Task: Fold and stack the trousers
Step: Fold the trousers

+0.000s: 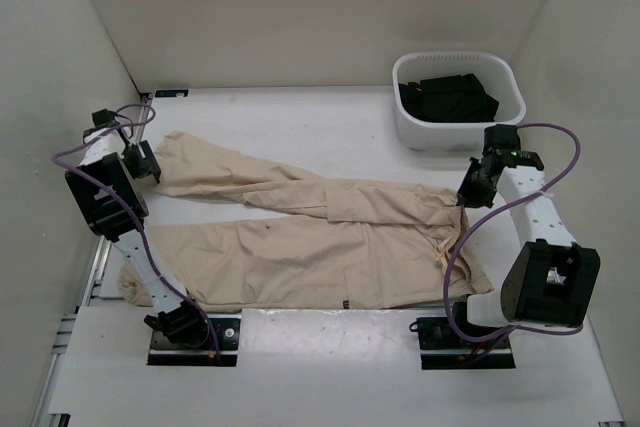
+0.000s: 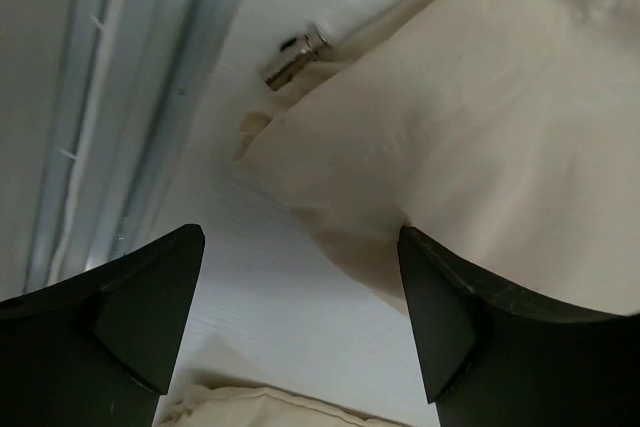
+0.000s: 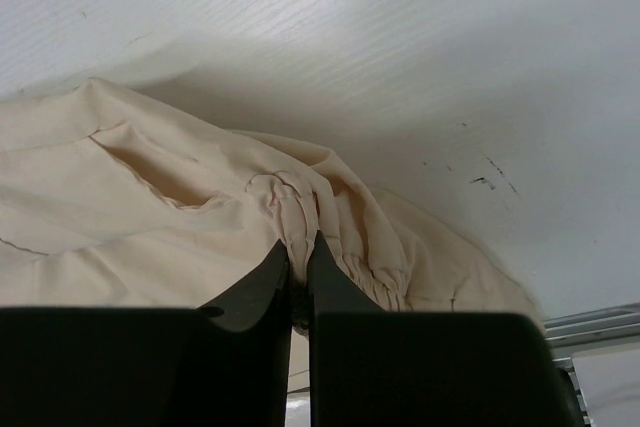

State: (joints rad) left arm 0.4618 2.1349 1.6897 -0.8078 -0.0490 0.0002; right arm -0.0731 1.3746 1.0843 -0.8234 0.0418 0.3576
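Pinching the trousers (image 1: 300,247) by the puckered waist, right gripper (image 3: 298,247) squeezed tight, likely to lift that end for a fold. Left gripper (image 2: 300,232) wide apart, empty, above a leg end. Spread flat across the table (image 1: 330,122).

Middle, 9 to 3 o'clock: trousers (image 1: 330,247) cover the table (image 1: 300,112) from side to side.
1 o'clock: white basket (image 1: 408,127) of black garments (image 1: 450,97) fills the corner.
11 to 12 o'clock: bare surface, free passage.
9 o'clock: left gripper (image 1: 148,162) near the side wall (image 1: 60,97), tight room.
6 o'clock: bare strip between the arm bases.
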